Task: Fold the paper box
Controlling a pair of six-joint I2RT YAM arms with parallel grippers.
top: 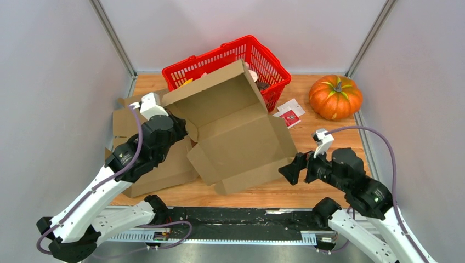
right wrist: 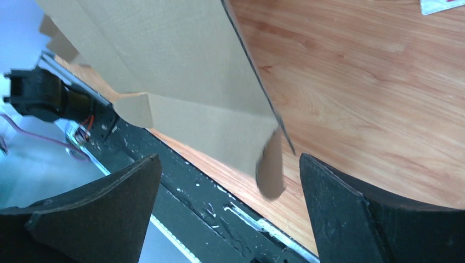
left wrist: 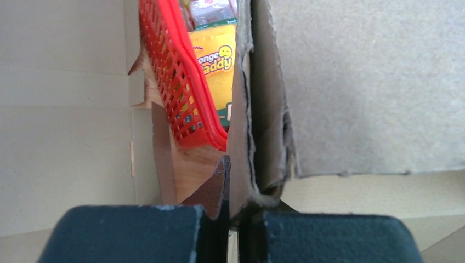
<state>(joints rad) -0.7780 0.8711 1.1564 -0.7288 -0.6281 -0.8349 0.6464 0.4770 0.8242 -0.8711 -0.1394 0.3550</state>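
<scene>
the paper box (top: 236, 137) is held open in the air above the middle of the bench (top: 334, 183). its lid panel is raised toward the far edge and leans in front of the red basket (top: 257, 55). its low front wall faces the near edge.

the left tool (top: 183, 129) is at the box's left side, shut narrow on a doubled-over side flap. in the left wrist view the folded cardboard edge (left wrist: 257, 137) stands upright, pinched between the two dark pads (left wrist: 126, 235). to the left of that flap the basket's red mesh shows, with a yellow sponge packet (left wrist: 216, 60) inside it.

the right tool (top: 291, 167) hovers just beside the box's near right corner, its fingers spread wide and holding nothing. in the right wrist view the box's corner tab (right wrist: 270, 170) hangs in the gap between the fingers (right wrist: 98, 213), and it appears to touch neither.

a stack of flat cardboard blanks (top: 159, 175) lies along the left edge of the bench, partly under the left arm and partly under the box. an orange pumpkin (top: 335, 97) stands in the far right corner. two small packets (top: 289, 114) lie on the wood between the pumpkin and the basket, just beyond the box's right side.
</scene>
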